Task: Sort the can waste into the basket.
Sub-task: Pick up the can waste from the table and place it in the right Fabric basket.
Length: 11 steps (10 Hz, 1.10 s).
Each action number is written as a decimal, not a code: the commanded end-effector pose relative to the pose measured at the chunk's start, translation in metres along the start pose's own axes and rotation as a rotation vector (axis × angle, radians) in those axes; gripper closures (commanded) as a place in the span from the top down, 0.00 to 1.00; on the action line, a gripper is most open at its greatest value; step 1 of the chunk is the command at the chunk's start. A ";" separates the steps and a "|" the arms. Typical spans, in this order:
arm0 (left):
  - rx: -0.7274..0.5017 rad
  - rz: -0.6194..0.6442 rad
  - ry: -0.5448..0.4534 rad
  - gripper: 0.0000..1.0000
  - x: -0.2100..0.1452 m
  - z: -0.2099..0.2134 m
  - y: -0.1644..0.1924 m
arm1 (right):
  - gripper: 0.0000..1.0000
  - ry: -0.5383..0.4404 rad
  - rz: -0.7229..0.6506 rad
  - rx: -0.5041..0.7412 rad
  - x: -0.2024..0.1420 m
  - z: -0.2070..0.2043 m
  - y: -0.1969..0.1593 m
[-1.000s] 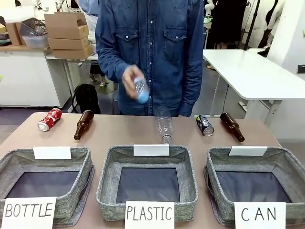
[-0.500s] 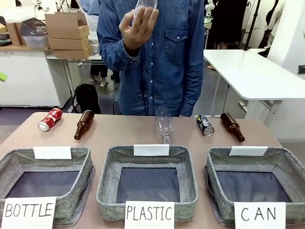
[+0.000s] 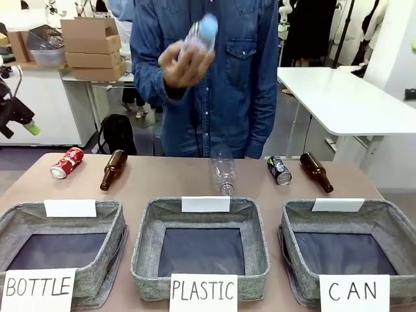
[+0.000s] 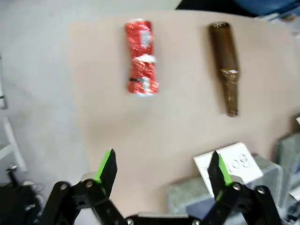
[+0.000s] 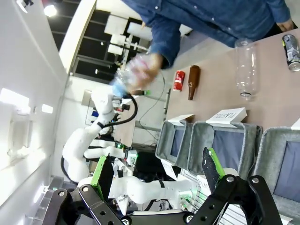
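Brown worktop [image 3: 162,185]. Far edge, l. to r.: dented red can [image 3: 67,162], brown bottle [image 3: 114,169], clear plastic bottle [image 3: 223,170] mid, black can [image 3: 279,170], 2nd brown bottle [image 3: 316,172], all lying on their sides, none touching. Near edge, 3 grey ones in a row: BOTTLE basket [image 3: 112,247], PLASTIC basket [image 3: 146,250], CAN basket [image 3: 294,250].

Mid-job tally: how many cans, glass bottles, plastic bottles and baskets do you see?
Cans: 2, red can, black can.
Brown glass bottles: 2, left bottle, right bottle.
Clear plastic bottles: 2, table bottle, held bottle in the person's hand.
Baskets: 3, BOTTLE basket, PLASTIC basket, CAN basket.
Total: 9.
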<state>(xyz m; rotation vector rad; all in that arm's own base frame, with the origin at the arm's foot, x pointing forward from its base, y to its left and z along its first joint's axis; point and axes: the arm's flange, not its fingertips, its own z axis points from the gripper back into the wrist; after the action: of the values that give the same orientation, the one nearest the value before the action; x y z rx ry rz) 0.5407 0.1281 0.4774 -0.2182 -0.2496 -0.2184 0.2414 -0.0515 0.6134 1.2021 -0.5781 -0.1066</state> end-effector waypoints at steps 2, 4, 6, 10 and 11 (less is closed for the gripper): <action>0.065 -0.042 0.058 1.00 0.043 -0.047 0.031 | 1.00 -0.004 0.025 0.025 0.004 -0.002 0.003; -0.075 0.042 0.085 1.00 0.062 -0.087 0.041 | 1.00 -0.004 0.025 0.025 0.004 -0.002 0.003; 0.054 -0.018 0.062 1.00 0.041 -0.066 0.034 | 1.00 -0.004 0.025 0.025 0.004 -0.002 0.003; -0.070 -0.079 0.015 1.00 0.057 -0.116 0.024 | 1.00 -0.004 0.025 0.025 0.004 -0.002 0.003; -0.062 -0.063 0.028 1.00 0.061 -0.126 0.019 | 1.00 -0.004 0.025 0.025 0.004 -0.002 0.003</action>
<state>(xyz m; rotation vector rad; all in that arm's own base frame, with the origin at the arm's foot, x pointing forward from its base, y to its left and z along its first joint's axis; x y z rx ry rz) 0.6279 0.1038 0.3780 -0.2554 -0.2092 -0.2775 0.2413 -0.0516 0.6164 1.2025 -0.5776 -0.1004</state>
